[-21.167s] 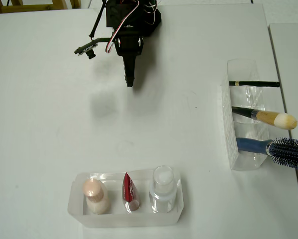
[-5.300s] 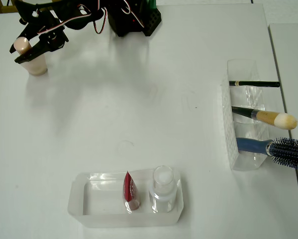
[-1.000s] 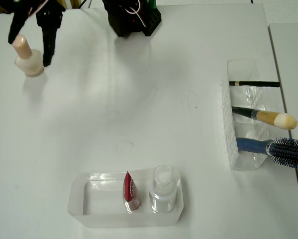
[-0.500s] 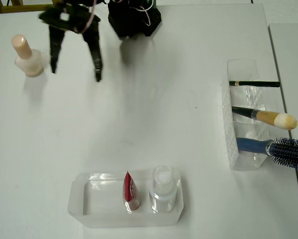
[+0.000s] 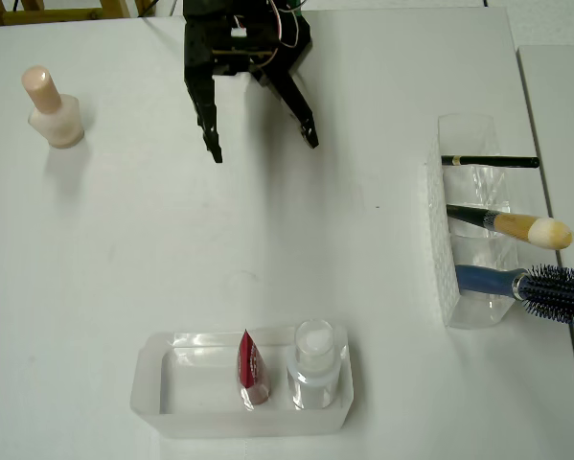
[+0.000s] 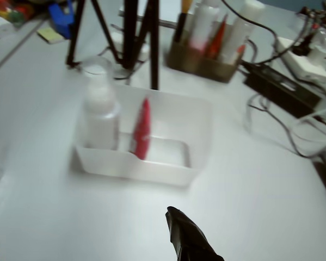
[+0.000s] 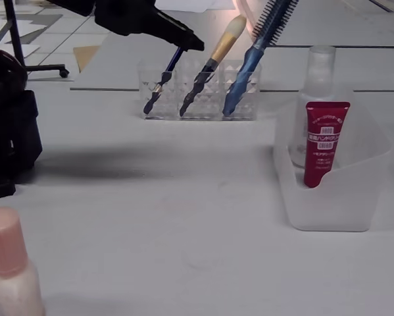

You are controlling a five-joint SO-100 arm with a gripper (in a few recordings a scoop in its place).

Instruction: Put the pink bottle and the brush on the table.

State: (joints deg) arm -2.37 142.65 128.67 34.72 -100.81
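A: Going left to right in the overhead view, what is sitting where?

B: Taking the clear holder (image 5: 464, 235) as the landmark: the pink bottle (image 5: 53, 107) is standing upright on the white surface (image 5: 363, 249), far to the left of it and well apart from everything else. The hand (image 5: 263, 149) is hanging nearer, above bare surface to the holder's upper left, released and empty, its two dark fingers splayed wide. The low tray (image 5: 243, 383), below and left of the holder, is keeping the red tube (image 5: 250, 367) and the clear bottle (image 5: 314, 364). In the holder itself the brush (image 5: 512, 226) is lying in the middle slot, between the thin black stick (image 5: 488, 161) and the blue hairbrush (image 5: 536, 286).

A: So what is the hand working on now, and how should it go?

B: I am judging that the bottle half is done and the brush is next. The hand should be travelling right while keeping open, lining its fingers across the brush's handle rather than the fluffy tip, and staying clear of its two neighbours, then drawing the brush out along the slot so the holder is not dragged.

A: What is differing from half a second back?

B: The hand is sitting further right, closer to the holder, no longer just beside the bottle; the bottle and the rest are keeping their places
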